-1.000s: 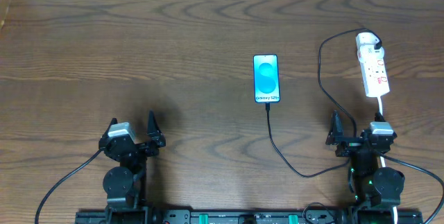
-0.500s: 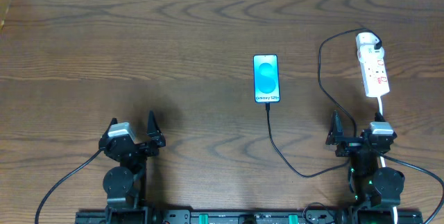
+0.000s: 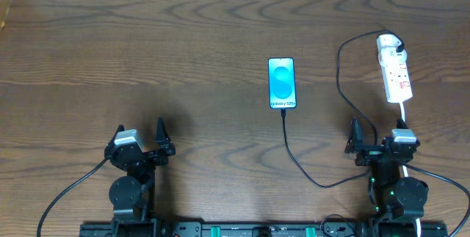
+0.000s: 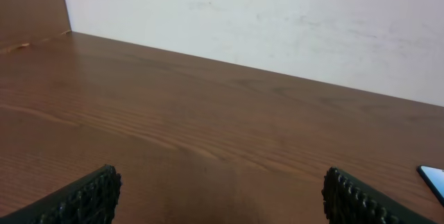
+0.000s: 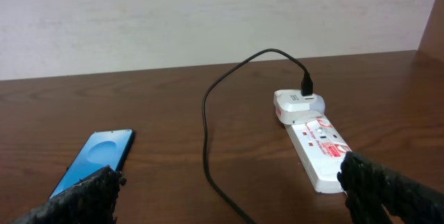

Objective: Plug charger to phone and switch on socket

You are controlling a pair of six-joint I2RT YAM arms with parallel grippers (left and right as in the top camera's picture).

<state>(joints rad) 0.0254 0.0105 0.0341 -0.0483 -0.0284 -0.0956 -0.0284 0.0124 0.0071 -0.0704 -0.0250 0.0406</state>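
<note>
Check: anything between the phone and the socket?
Only the charger cable curving over bare table, between phone and socket; clear in overhead and right wrist views.

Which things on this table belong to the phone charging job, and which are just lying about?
For the job: phone, charger cable, power strip.
Just there: the strip's white cord, the wooden table.

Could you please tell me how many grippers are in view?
2. The left gripper is at the near left and the right gripper at the near right, short of the socket. Both are open and empty.
</note>
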